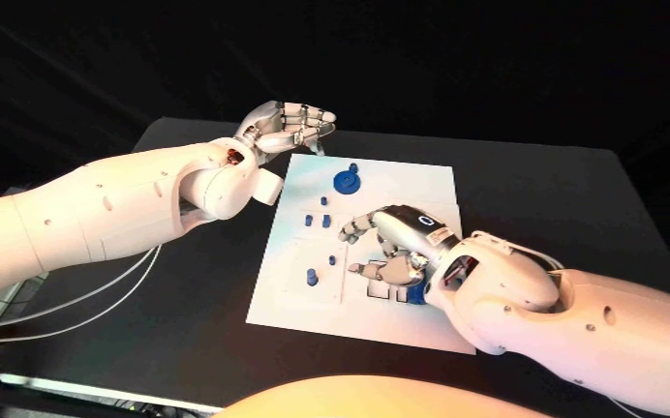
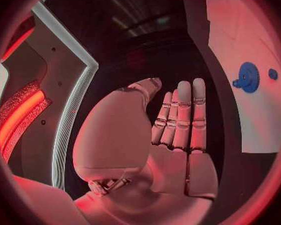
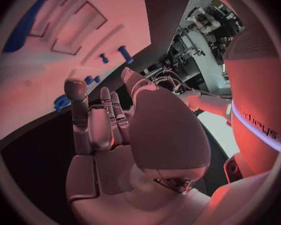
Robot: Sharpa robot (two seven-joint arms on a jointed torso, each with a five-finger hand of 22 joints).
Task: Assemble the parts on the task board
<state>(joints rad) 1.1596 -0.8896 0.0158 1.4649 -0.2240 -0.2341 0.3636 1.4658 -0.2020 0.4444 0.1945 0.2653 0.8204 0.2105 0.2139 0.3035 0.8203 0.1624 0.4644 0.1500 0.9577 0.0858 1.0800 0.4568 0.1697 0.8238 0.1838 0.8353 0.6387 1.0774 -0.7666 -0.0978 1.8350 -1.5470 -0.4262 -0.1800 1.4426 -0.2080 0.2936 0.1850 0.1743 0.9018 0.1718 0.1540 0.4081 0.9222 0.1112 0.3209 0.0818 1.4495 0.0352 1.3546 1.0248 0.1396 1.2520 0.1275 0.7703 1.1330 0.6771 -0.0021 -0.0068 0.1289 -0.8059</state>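
The task board (image 1: 419, 181) lies at the table's (image 1: 559, 186) centre. The left hand (image 1: 289, 128) hovers at its eleven o'clock corner, released, fingers straight. The right hand (image 1: 391, 244) is above the board's middle, fingers apart, grasping nothing. A blue gear (image 1: 347, 181) stands at the board's twelve o'clock.

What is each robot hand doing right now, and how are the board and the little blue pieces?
left hand: held up past the far left corner of the board, holding nothing, fingers apart.
right hand: over the near part of the board, fingers spread, nothing seen in it.
task board: lying flat on the table.
blue gear: lying flat on the far part of the board.
small blue pegs: standing on the board, untouched.
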